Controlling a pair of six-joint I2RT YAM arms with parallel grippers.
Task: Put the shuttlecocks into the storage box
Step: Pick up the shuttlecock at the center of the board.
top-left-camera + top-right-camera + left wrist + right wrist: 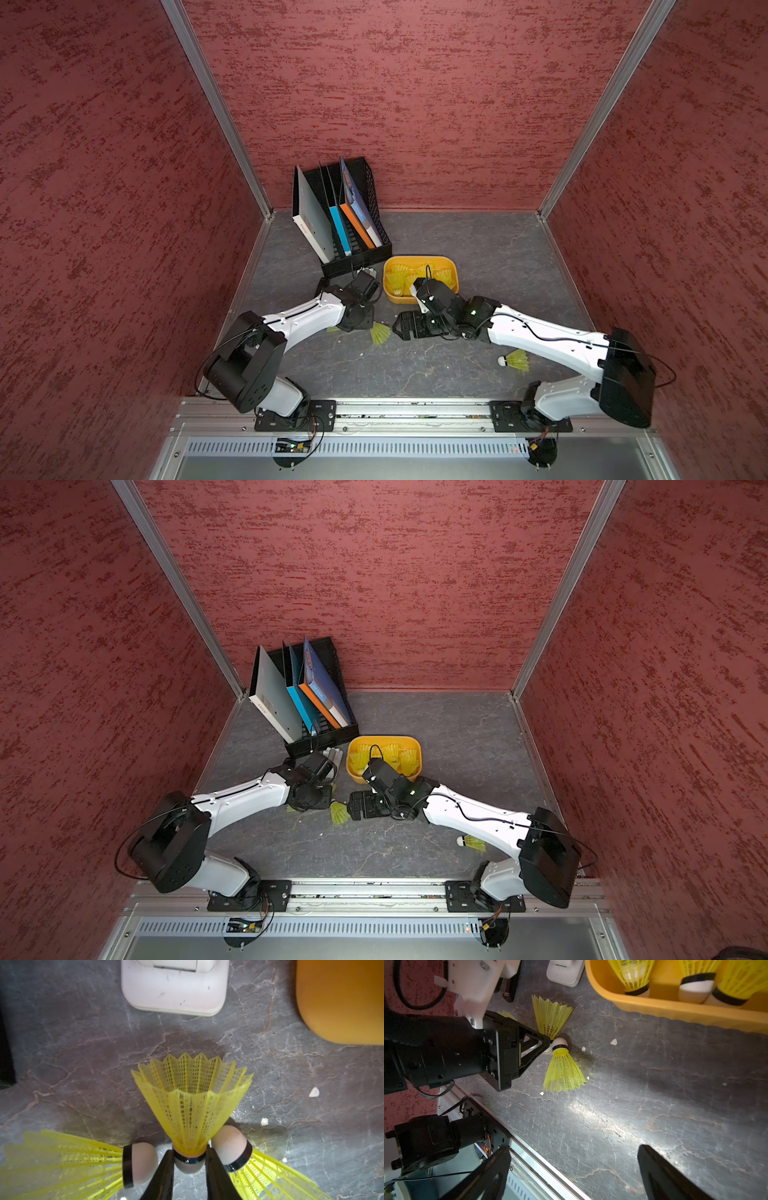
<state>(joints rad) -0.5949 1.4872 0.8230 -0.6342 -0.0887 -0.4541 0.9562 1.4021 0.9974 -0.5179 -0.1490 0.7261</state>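
My left tool (189, 1160) is clamped on the cork tip of a shuttlecock (191, 1101) off the storage box's (420, 258) near-left corner. I grip the hard tip to spare the mesh skirt. My right tool (575, 1176) hangs wide and empty before the box, and a stray shuttlecock (515, 360) lies on the surface to its right.

A robotics lab test cell; three red textured wall panels (395, 104) stand in bare aluminium corner posts (216, 108) around a small tabletop (478, 241) with a grey stone print; two white-and-black robot arms, the left arm (303, 316) and the right arm (540, 336), are bolted by black base plates (295, 415) to an aluminium rail (415, 415) along the near edge; a slotted cable duct (395, 448) and a small exposed electronics board (291, 447) sit below it; the furnishings are props: a black mesh file rack (365, 253) holding books (311, 216), and an orange storage box (419, 258).
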